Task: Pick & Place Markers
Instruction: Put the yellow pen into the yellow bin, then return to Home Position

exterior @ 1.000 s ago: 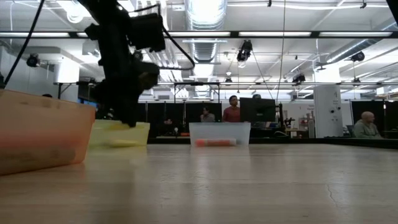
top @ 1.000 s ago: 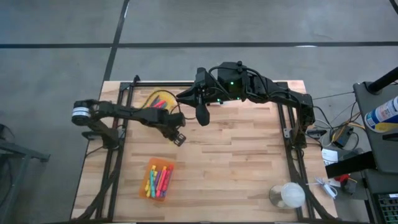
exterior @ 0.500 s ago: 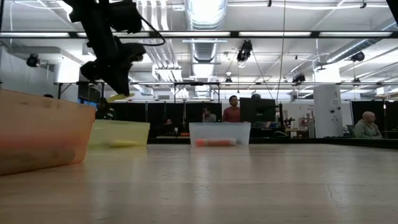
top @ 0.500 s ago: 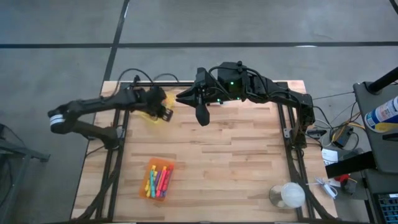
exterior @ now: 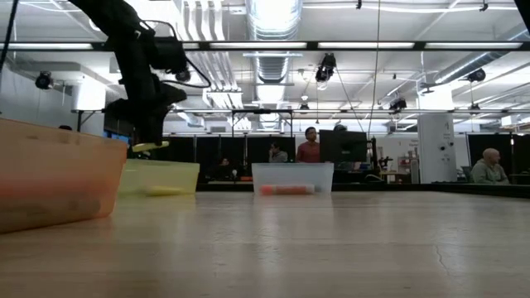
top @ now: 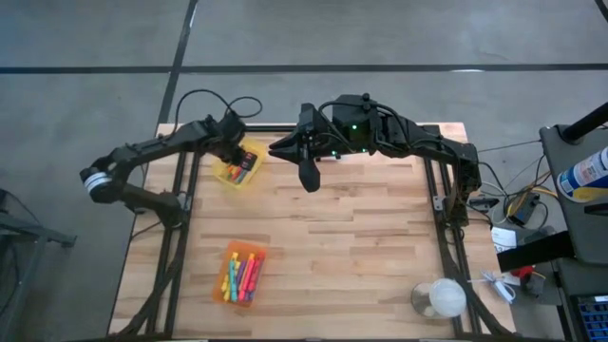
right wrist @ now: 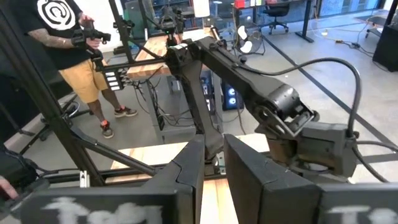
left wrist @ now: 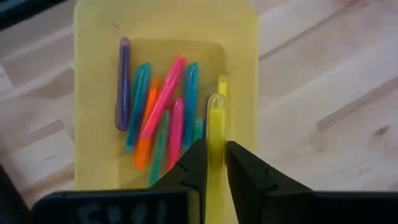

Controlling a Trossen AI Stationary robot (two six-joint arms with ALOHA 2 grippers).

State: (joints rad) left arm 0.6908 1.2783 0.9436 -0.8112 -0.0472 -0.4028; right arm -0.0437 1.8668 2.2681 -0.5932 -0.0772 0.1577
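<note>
The left tool hung over the yellow bin at the far left of the bench, its two fingers closed on a yellow marker that stuck out forward between them, above the bin's inside. In the low view the same marker showed as a short yellow stick under the arm, clear of the bin's rim. Inside the yellow bin lay a loose heap of markers: one purple along one side, teal, pink and orange ones crossing each other, and another yellow one just beside the held marker. Nearer the front edge of the bench sat an orange bin with more bright markers in it, well apart from the yellow one. A clear bin with an orange-red marker inside stood at the far side in the low view. The right tool waited above the far middle of the bench, its fingers drawn nearly together and holding nothing. A person stood in the room beyond the bench.
</note>
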